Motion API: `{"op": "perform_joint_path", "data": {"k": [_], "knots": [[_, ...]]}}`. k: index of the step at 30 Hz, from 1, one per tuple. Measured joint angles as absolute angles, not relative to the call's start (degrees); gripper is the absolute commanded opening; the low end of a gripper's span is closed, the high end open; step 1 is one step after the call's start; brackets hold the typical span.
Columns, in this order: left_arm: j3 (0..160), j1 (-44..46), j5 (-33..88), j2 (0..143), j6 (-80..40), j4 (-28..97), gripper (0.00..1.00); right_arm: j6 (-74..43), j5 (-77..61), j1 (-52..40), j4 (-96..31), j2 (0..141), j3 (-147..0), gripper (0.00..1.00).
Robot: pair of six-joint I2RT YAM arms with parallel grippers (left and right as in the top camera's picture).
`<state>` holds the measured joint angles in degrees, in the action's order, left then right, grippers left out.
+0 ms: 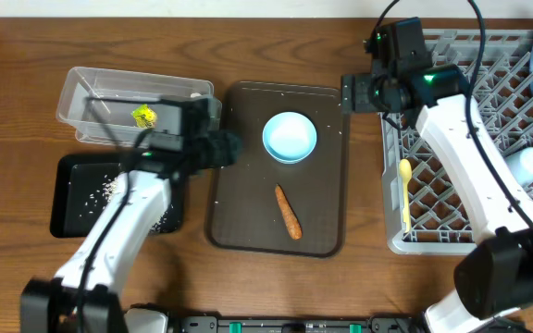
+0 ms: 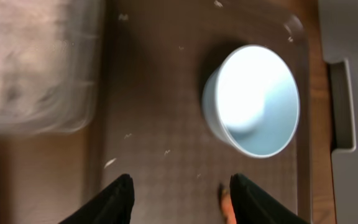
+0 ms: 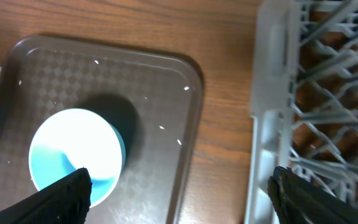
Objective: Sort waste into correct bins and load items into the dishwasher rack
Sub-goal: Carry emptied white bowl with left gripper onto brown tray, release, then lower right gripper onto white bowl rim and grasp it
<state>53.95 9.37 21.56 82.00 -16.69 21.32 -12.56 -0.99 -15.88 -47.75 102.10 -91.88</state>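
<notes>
Left fingers (image 2: pixel 114 202) apart over tray (image 2: pixel 166 106)

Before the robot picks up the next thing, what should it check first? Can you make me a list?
1. Left fingers open with nothing between them: ok.
2. Right fingers open and empty: ok.
3. Carrot piece lying free on the brown tray: ok.
4. Pale blue bowl loaded in the rack: not ok, it sits on the brown tray.
5. Wrapper inside the clear tub: ok.
6. Pale blue bowl empty inside: cannot tell, it glares white.
</notes>
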Motion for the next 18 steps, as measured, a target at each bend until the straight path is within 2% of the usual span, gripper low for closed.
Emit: {"op": "perform_joint_path", "data": {"k": [9,14,18], "knots": [[54.0,5.3,21.5,80.4,-16.7,27.2,0.55,-12.6,-4.1,-19.6,-46.4,110.6,-91.9,0.74],[54.0,5.3,20.9,80.4,-16.7,27.2,0.56,-12.4,-4.5,-22.1,-44.9,115.9,-91.9,0.59],[54.0,5.3,20.6,80.4,-16.7,27.2,0.56,-12.6,-4.7,-23.9,-43.3,119.3,-91.9,0.43]]}}
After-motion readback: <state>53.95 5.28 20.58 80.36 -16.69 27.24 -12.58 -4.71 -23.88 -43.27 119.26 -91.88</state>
